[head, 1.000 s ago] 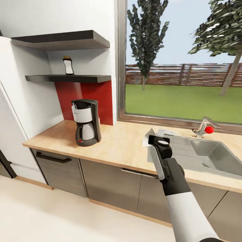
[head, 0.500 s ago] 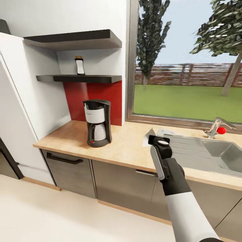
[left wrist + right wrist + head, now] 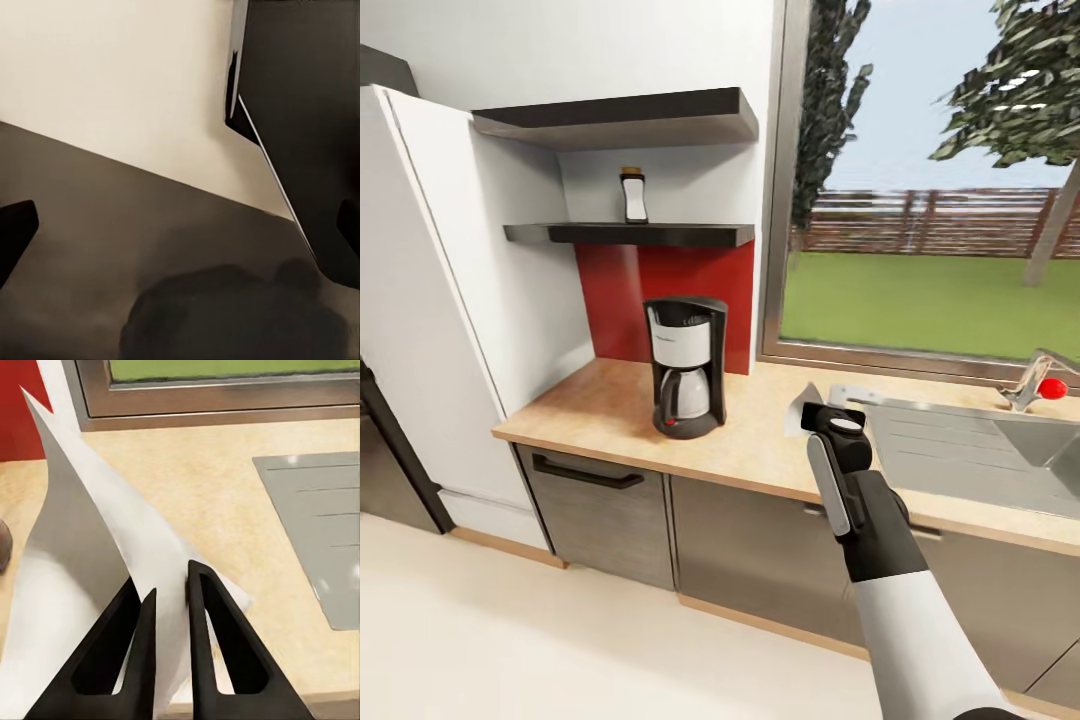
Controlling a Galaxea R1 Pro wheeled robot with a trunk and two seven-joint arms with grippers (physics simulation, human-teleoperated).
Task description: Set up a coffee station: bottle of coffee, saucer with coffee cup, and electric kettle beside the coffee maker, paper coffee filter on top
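The black and silver coffee maker stands on the wooden countertop in front of the red backsplash. On the lower black shelf above it is the bottle of coffee, upright. My right gripper is held over the counter's front part, to the right of the coffee maker, shut on a white paper coffee filter. In the right wrist view the filter is pinched between the two black fingers. My left gripper is open, hanging over dark surfaces and pale floor.
A steel sink with a faucet sits in the counter at the right, under a large window. A white fridge stands left of the counter. Grey cabinets run below, with pale floor in front.
The whole head view has shifted: coffee maker, shelves and sink all slid to the right in the picture, so the camera moved. The right arm keeps its pose, still holding the filter.
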